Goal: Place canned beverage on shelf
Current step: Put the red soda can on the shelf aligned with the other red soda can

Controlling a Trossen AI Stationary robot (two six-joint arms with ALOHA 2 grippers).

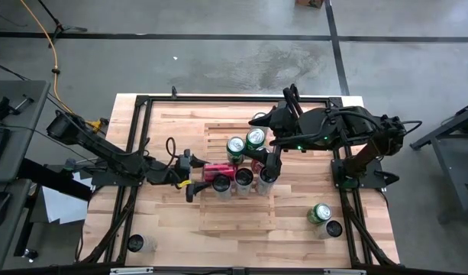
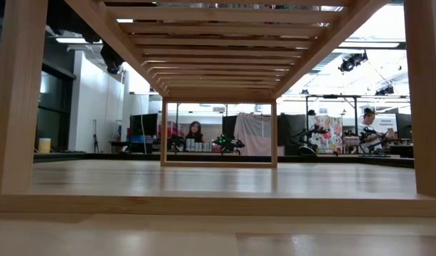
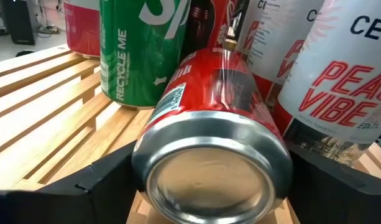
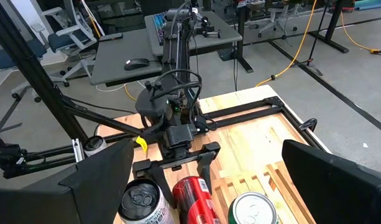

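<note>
A red can (image 1: 215, 171) lies on its side over the left part of the slatted wooden shelf (image 1: 241, 221), with my left gripper (image 1: 194, 179) closing on it from the table's left. Its top end points at several upright cans: green ones (image 1: 235, 147) and white ones (image 1: 243, 178) standing on the slats. In the left wrist view the red can's silver base (image 3: 212, 171) faces the camera. My right gripper (image 1: 273, 126) hangs open high above the far cans, holding nothing. My left gripper has the red can between its two fingers (image 3: 97, 183), one on each side of the body near the base end (image 3: 159, 118). The fingers come nearly level from the table's left and lie along the can. Whether the can rests on the slats I cannot tell.
Two more cans (image 1: 319, 212) stand on the tabletop right of the shelf, and one (image 1: 134, 243) near the front left corner. The low view looks under the shelf's slats (image 2: 225, 43) and legs. A black frame (image 1: 142, 103) borders the table.
</note>
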